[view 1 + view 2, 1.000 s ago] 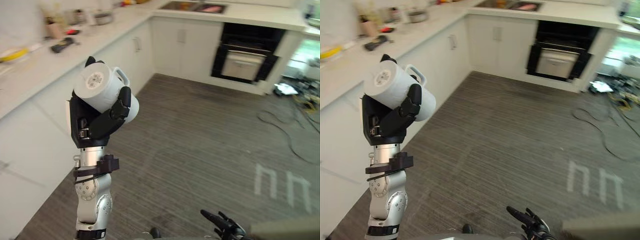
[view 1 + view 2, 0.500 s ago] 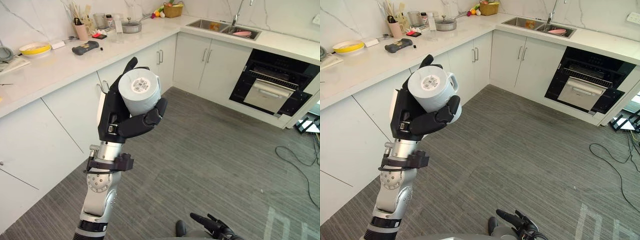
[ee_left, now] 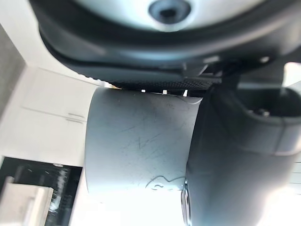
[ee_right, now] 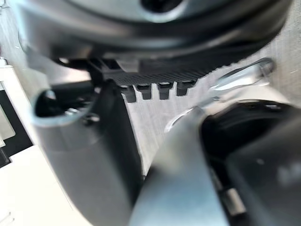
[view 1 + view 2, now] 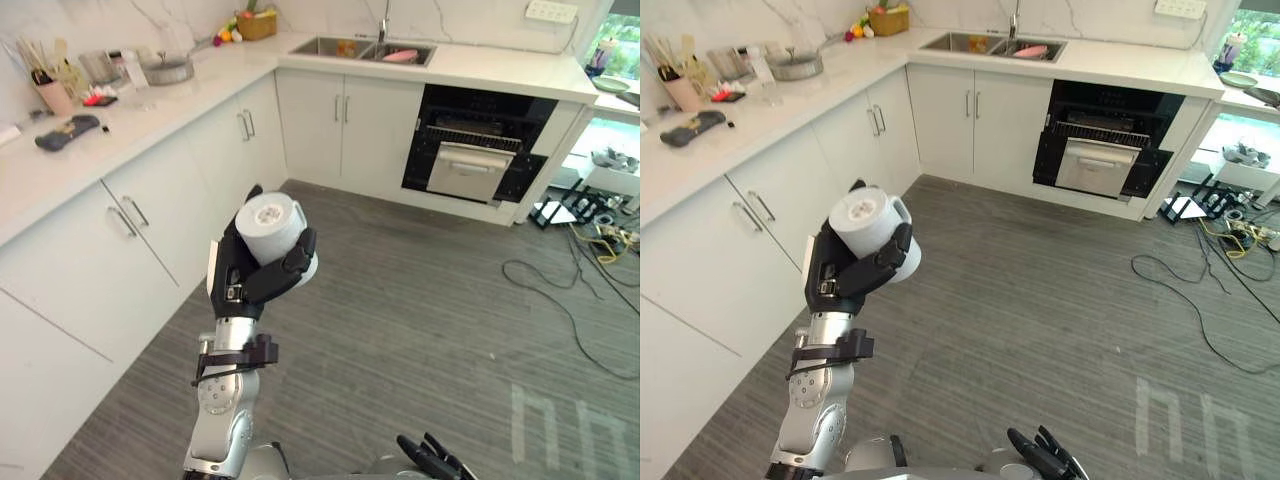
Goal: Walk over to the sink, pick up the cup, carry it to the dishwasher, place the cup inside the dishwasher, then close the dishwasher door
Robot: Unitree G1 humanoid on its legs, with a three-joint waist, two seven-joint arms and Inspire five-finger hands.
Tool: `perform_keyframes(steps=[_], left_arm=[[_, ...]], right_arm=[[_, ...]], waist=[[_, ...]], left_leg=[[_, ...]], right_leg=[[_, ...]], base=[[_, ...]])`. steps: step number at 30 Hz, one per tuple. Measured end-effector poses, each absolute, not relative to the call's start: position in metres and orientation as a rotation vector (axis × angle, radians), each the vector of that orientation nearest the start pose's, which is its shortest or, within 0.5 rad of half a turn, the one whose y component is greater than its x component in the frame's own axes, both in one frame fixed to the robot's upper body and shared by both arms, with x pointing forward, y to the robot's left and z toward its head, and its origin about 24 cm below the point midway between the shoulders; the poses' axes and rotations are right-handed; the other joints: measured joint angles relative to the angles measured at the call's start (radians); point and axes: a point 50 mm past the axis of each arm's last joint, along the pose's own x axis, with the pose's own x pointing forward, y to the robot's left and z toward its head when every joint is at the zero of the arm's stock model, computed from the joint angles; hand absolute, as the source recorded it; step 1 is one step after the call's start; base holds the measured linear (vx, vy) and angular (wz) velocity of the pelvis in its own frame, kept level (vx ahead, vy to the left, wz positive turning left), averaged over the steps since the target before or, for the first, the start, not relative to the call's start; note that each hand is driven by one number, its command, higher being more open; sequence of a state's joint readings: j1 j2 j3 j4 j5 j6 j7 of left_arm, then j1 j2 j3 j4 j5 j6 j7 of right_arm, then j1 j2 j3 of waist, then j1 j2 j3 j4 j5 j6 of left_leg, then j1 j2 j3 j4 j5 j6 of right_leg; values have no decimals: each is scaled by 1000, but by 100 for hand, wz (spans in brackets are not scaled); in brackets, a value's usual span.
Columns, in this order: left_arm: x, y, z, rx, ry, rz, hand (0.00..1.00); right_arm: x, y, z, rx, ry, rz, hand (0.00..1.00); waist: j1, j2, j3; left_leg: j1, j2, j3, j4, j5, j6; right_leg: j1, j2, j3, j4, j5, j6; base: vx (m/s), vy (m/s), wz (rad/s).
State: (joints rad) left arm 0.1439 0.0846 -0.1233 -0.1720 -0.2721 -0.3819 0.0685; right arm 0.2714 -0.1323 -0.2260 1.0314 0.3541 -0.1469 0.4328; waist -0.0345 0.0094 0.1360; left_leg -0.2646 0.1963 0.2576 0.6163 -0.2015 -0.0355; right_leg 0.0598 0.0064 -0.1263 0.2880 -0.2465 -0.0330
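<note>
We see the left hand (image 5: 242,285) raised upright on its arm, its dark fingers (image 5: 292,268) curled round the cup (image 5: 270,222) and clamping it against the palm. The cup is white and lies on its side in the grip, with its round base turned towards us and its handle (image 5: 903,207) poking out on the far side. The left wrist view shows the cup's scuffed wall (image 3: 141,146) pressed close against the hand's dark bulk. The right hand (image 5: 432,460) shows low at the near edge with its fingers loosely spread and nothing in them. The cup is well apart from the sink (image 5: 360,48), on the near side of it, held in the air above the grey striped floor (image 5: 400,320). The sink itself is set in the white countertop (image 5: 480,68) at the far wall, with a tap (image 5: 383,15) behind it and something pink (image 5: 400,55) in its right basin. Just right of the sink and below the countertop is the dishwasher (image 5: 478,145), a black opening with a silvery panel at its front. Left of the sink the countertop turns a corner and runs towards us over white cupboards (image 5: 130,230). It carries a basket (image 5: 258,22), then a pan (image 5: 165,70), a holder of utensils (image 5: 55,95) and a dark object (image 5: 65,130). Right of the sink and nearer to us, loose cables (image 5: 560,280) trail over the floor.
</note>
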Motion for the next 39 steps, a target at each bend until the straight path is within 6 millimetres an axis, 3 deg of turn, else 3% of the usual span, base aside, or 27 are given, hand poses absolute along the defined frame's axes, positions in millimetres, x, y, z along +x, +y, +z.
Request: perform_keyframes(steps=[1,3,4,5,6,7,9,11,13,14,15,17,18,20,22,24,25,26,27,30,31,33,34,35,37,38,39], left_arm=[[218,154,84,-232,-399,20,0],[215,169,94,-222,-447,97,0],[215,172,95,-221,-455,119,0],[214,179,96,-217,-464,160,0],[214,182,97,-216,-467,172,0],[213,186,97,-212,-469,188,0],[214,186,91,-219,-448,192,0],[215,185,90,-229,-443,161,0],[214,187,94,-220,-461,151,0],[213,187,97,-214,-475,140,0],[213,187,100,-208,-490,136,0],[212,187,105,-191,-512,133,0],[213,186,107,-174,-523,122,0],[214,184,108,-169,-524,115,0],[215,182,108,-173,-517,105,0],[214,178,107,-174,-513,84,0],[214,178,106,-173,-514,82,0],[212,174,101,-208,-503,96,0],[212,170,103,-221,-516,85,0],[213,161,104,-224,-530,55,0],[210,153,104,-252,-527,39,0],[206,148,107,-274,-541,32,0],[201,144,110,-295,-564,31,0],[196,144,110,-290,-573,39,0],[192,147,106,-282,-557,55,0],[185,152,100,-278,-538,87,0],[182,154,98,-276,-532,100,0]], right_arm=[[39,-222,-155,462,956,-178,100],[46,-223,-155,438,954,-146,100],[46,-223,-155,432,958,-135,100],[48,-220,-156,429,966,-120,100],[47,-218,-157,433,969,-119,100],[47,-216,-158,443,968,-125,100],[43,-218,-158,446,974,-142,100],[33,-216,-159,458,988,-172,100],[31,-211,-160,470,984,-195,100],[31,-208,-160,463,959,-224,100],[36,-211,-157,447,911,-251,100],[47,-213,-152,412,852,-243,100],[54,-212,-149,392,820,-240,100],[64,-206,-145,375,777,-247,100],[67,-203,-143,370,758,-296,100],[63,-206,-137,335,732,-362,100],[62,-207,-135,324,722,-376,100],[68,-216,-131,283,699,-394,100],[80,-217,-124,271,652,-400,100],[101,-210,-106,267,535,-397,100],[110,-210,-89,254,447,-415,100],[116,-212,-77,244,388,-415,100],[122,-214,-63,229,312,-412,100],[128,-214,-53,220,254,-408,100],[132,-213,-43,210,202,-388,100],[135,-213,-34,200,154,-355,100],[136,-213,-30,194,133,-342,100]], waist=[[6,-1,1],[46,4,0],[52,4,2],[55,5,0],[56,-1,-1],[53,-22,-3],[49,-28,-4],[48,-37,-11],[46,-54,-15],[42,-68,-20],[42,-59,-17],[17,-54,-21],[4,-52,-21],[-19,-47,-17],[-34,-37,-9],[-36,-54,-14],[-38,-65,-21],[-42,1,-17],[-39,19,-15],[-47,18,-10],[-48,21,-8],[-42,25,-11],[-33,32,-12],[-24,41,-14],[-7,31,-9],[2,22,-20],[9,21,-27]], left_leg=[[3,-25,-12,-117,15,-4],[11,-93,-115,-470,181,-46],[8,-95,-136,-491,207,-57],[9,-104,-143,-477,279,-51],[12,-117,-141,-462,308,-26],[13,-146,-140,-413,297,25],[34,-185,-129,-357,253,67],[121,-220,-124,-325,162,87],[192,-242,-119,-342,105,85],[262,-264,-114,-383,70,94],[333,-271,-102,-435,61,103],[397,-262,-96,-478,51,104],[425,-249,-90,-498,43,98],[468,-225,-86,-531,39,91],[515,-190,-73,-534,18,57],[595,-195,-47,-531,-37,-2],[620,-205,-44,-527,-59,-11],[653,-156,-22,-508,-106,-16],[654,-139,11,-481,-107,-19],[663,-101,34,-345,-94,-35],[596,-45,24,-49,-47,-52],[489,-6,-20,188,100,-44],[362,28,-66,406,199,-60],[258,50,-87,546,155,-49],[164,59,-86,570,69,-18],[101,62,-47,449,-14,10],[88,59,-23,360,-41,16]], right_leg=[[9,-2,9,-13,-1,1],[52,-6,66,-77,-1,9],[70,-5,78,-94,-4,18],[110,-11,89,-118,-18,40],[123,-23,91,-121,-31,55],[135,-60,97,-103,-56,88],[137,-101,124,-10,-55,97],[121,-138,123,208,-11,177],[56,-171,116,414,66,293],[-13,-218,85,584,204,268],[-96,-260,52,742,228,195],[-222,-264,-4,827,110,109],[-297,-242,-42,774,55,108],[-365,-197,-120,572,23,106],[-365,-130,-185,256,60,89],[-319,-78,-205,-98,298,38],[-315,-88,-203,-107,389,-14],[-309,-38,-206,-53,397,-69],[-320,-15,-194,-13,335,-82],[-314,2,-186,112,197,-85],[-261,24,-168,160,112,-88],[-226,47,-146,160,76,-95],[-197,81,-120,146,61,-107],[-161,114,-84,127,46,-118],[-91,139,-37,72,40,-123],[-33,144,22,19,37,-121],[-19,141,52,8,33,-118]], base=[[488,77,-31],[423,110,-62],[451,149,-57],[374,137,-26],[486,182,-14],[493,183,6],[554,218,15],[531,230,7],[395,156,-10],[404,154,-30],[389,148,-32],[339,96,-20],[411,51,-8],[451,-18,-6],[530,-80,-11],[556,-123,-19],[587,-127,-29],[549,-123,-39],[502,-122,-43],[388,-197,-33],[428,-219,-40],[365,-145,-45],[421,-73,-73],[421,-73,-85],[392,-36,-92],[516,-32,-101],[431,-1,-109]])
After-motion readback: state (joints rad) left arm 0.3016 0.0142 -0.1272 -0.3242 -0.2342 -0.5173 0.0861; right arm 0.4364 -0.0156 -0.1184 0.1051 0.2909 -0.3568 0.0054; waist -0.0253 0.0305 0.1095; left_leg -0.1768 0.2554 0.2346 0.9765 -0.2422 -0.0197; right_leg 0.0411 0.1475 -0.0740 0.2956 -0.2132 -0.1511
